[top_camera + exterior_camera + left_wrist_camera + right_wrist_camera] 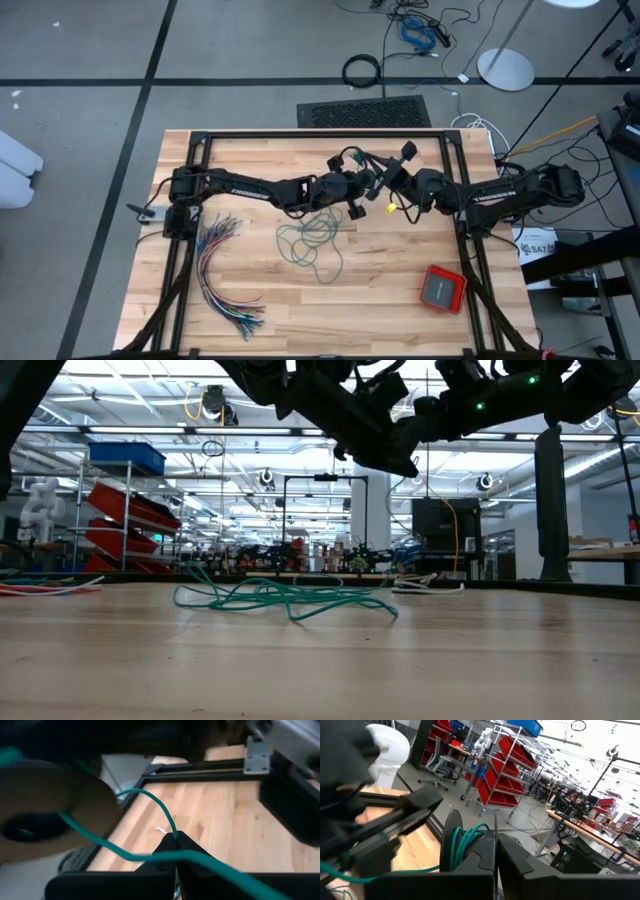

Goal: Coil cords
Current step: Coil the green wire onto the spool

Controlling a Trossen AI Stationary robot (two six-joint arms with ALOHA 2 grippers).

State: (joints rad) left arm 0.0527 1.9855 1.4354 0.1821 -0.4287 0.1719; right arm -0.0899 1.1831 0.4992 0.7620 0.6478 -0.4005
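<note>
1. in the high view the two grippers met over the table's middle, and their fingertips were too small and dark to tell apart from the arms.
2. a black cord could be made out in the high view.
3. in the left wrist view a blurred tan disc [47, 815] was cut off at the frame's edge, and the teal-green cord [150, 855] ran out of frame.
4. in the low view both arms were cut off at the top.

Table [400, 290]: pale wood planks, matt. Teal-green cord [312, 240]: smooth, plastic-looking sheath. Gripper fingers [517, 865]: matt black plastic.
</note>
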